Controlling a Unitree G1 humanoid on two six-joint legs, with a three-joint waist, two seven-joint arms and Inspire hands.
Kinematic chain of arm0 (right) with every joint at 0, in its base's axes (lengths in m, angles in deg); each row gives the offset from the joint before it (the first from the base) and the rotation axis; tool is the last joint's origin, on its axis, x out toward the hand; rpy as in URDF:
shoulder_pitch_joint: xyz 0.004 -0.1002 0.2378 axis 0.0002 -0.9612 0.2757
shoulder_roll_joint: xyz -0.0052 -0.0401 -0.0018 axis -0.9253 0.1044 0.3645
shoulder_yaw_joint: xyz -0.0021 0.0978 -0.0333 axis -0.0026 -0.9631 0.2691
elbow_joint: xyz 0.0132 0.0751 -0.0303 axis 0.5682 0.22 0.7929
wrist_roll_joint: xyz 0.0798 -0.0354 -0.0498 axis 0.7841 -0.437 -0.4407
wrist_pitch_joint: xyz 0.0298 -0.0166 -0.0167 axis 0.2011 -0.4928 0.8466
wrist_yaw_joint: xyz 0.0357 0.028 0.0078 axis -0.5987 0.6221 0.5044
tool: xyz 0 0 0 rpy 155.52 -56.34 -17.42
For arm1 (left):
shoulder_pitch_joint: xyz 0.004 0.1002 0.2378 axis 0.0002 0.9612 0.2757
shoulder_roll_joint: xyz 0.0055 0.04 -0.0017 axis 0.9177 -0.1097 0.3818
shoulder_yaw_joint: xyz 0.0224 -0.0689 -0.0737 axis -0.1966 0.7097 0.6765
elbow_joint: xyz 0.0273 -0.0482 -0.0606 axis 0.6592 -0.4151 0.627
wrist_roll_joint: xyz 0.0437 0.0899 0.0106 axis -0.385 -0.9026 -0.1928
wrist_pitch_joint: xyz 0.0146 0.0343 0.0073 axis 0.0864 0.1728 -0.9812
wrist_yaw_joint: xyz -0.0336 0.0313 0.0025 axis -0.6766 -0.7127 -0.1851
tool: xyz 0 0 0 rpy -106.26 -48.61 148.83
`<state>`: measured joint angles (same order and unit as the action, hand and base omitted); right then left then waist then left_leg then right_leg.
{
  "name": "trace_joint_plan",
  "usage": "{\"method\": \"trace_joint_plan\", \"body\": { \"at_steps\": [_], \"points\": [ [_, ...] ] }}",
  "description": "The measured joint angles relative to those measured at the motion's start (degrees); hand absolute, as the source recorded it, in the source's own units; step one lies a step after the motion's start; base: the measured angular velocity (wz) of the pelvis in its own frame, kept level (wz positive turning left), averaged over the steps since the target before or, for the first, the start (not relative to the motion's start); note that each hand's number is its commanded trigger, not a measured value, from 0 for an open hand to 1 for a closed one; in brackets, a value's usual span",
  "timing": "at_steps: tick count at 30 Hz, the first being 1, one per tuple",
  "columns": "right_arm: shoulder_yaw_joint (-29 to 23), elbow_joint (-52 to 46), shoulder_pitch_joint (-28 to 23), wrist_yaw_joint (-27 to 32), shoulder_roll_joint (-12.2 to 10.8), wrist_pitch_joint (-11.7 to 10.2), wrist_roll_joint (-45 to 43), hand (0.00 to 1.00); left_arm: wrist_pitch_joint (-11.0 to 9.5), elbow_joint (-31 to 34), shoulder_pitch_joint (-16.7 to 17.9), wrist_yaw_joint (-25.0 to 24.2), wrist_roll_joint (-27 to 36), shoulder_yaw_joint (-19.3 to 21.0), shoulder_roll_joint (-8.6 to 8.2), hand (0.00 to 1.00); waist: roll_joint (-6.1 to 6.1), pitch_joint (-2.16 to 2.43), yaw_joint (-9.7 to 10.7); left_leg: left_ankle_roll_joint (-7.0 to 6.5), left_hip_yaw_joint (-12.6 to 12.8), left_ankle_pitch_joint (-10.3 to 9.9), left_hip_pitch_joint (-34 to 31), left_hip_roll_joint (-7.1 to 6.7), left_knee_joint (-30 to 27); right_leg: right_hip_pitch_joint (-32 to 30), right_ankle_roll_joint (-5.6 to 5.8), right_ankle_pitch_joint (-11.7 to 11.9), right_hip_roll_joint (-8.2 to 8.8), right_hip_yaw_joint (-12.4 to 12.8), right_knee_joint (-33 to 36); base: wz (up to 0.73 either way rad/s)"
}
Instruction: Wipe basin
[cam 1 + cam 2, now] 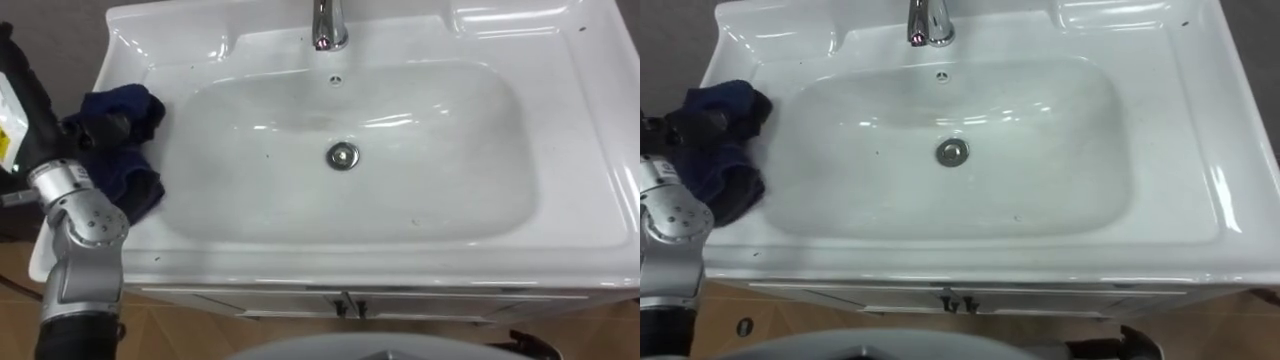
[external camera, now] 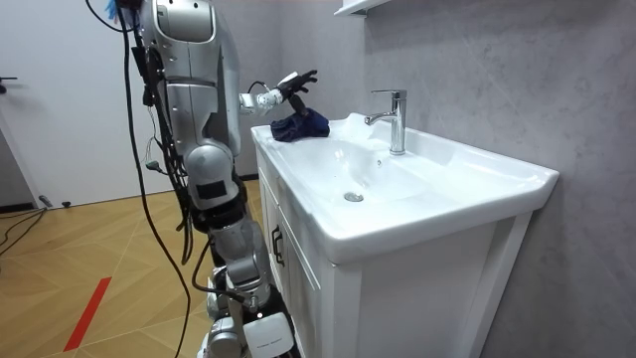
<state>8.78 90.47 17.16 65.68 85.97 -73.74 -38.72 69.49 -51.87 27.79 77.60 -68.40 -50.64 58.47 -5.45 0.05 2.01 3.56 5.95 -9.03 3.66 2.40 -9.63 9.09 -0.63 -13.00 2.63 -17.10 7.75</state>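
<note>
White basin (image 1: 585, 130) rim, left side: dark blue cloth (image 1: 132, 108) bunched; left hand (image 2: 289, 86) just above, fingers spread, holding nothing.

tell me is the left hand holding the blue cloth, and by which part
Nothing is held. The left hand hovers open above the dark blue cloth, which lies bunched on the basin's left rim.
</note>
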Motion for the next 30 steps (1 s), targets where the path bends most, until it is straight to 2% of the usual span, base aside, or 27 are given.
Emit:
{"method": "trace_joint_plan", "body": {
  "at_steps": [3,8,13,17,21,26,30],
  "points": [
    [-0.08,0.12,-0.02,-0.02,0.0,0.05,0.01,0.0,-0.05,0.0,-0.02,1.57,4.54,2.0,0.01,0.0,0.07,-0.02,-0.25,0.0,-0.01,0.0,0.04,-0.01,0.01,-0.01,0.0,0.0,0.03,0.07,0.02,-0.01],
    [-0.07,0.13,-0.06,-0.04,-0.11,0.09,0.09,0.0,-1.06,0.0,-0.02,4.79,6.72,3.49,0.0,0.0,0.37,-0.09,-0.58,0.0,-0.02,0.0,0.09,-0.02,0.11,0.04,0.0,0.0,0.03,-0.01,0.04,0.0],
    [-0.05,0.29,-0.1,-0.05,-0.72,0.09,0.57,0.0,-2.11,0.18,-0.03,6.87,6.72,3.66,0.0,0.0,1.17,-0.01,-0.82,0.0,-0.03,0.0,0.08,-0.02,0.14,0.04,0.0,0.0,0.03,-0.04,0.04,0.0],
    [-0.08,0.28,-0.07,0.15,-1.41,-0.06,0.51,0.0,-2.59,4.04,-0.03,7.3,6.67,5.27,0.0,0.0,2.02,0.09,-0.99,-0.01,-0.01,-0.01,0.01,-0.02,-0.01,0.0,0.0,0.0,0.02,-0.08,0.0,0.0],
    [-0.04,0.28,-0.03,1.23,-1.6,-0.36,0.51,0.0,-5.67,8.47,-0.44,8.73,8.22,7.72,0.01,0.0,1.85,0.1,-1.11,-0.02,0.1,-0.01,0.05,-0.06,0.0,0.03,0.01,0.0,0.08,-0.14,0.04,0.0],
    [0.02,0.32,-0.07,1.13,-1.63,-1.02,0.53,0.0,-6.66,10.81,-0.43,8.76,13.07,8.09,0.0,0.0,1.68,0.03,-1.12,-0.02,0.1,-0.01,0.07,-0.06,0.02,0.05,0.06,-0.03,0.1,-0.17,0.04,0.0],
    [0.01,0.4,-0.07,1.1,-1.73,-1.47,0.53,0.0,-6.75,10.81,-0.43,8.67,13.52,8.09,0.0,0.0,1.84,-0.07,-1.12,-0.01,0.09,-0.01,0.05,-0.06,0.02,0.04,0.08,-0.05,0.1,-0.17,0.02,0.0]
  ]
}}
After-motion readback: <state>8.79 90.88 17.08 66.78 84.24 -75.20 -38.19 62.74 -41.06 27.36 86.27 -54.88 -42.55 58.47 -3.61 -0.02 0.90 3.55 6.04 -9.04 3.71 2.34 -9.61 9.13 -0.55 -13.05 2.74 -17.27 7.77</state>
